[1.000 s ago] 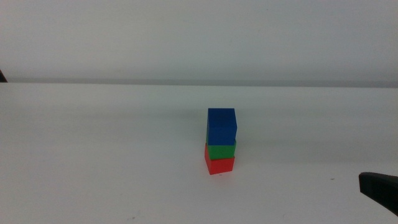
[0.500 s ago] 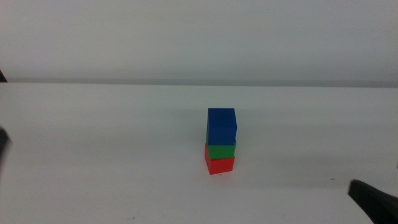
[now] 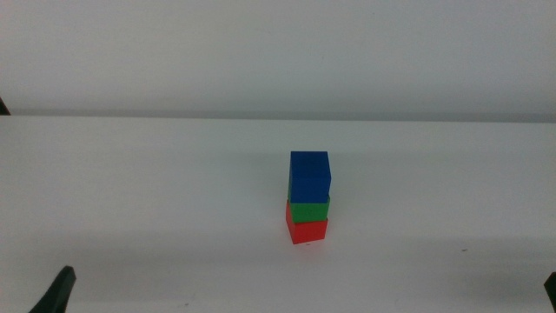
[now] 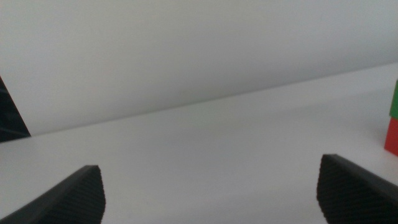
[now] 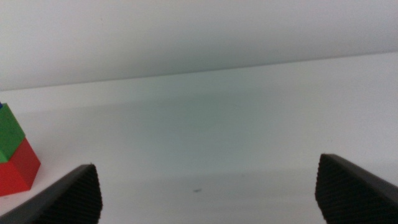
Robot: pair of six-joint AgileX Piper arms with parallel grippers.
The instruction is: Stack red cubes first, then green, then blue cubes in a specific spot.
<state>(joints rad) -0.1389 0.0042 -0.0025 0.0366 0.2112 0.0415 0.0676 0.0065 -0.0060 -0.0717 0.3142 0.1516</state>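
A three-cube stack stands on the white table a little right of centre. The red cube [image 3: 307, 229] is at the bottom, the green cube [image 3: 309, 210] on it, and the blue cube [image 3: 310, 176] on top. The spot itself is bare unmarked tabletop under the stack. My left gripper [image 4: 210, 186] is open and empty; only a dark tip [image 3: 56, 294] shows at the middle view's bottom left. My right gripper [image 5: 208, 186] is open and empty too, far to the stack's right. The red cube [image 5: 17, 169] and green cube [image 5: 10, 133] show at the edge of the right wrist view.
The white tabletop [image 3: 156, 191] runs back to a pale wall. A dark object [image 3: 3, 106] sits at the far left edge where table meets wall.
The right gripper has drawn back toward the bottom right corner and is nearly out of the middle view. The left gripper's tip has come into view at the bottom left. The stack has not moved.
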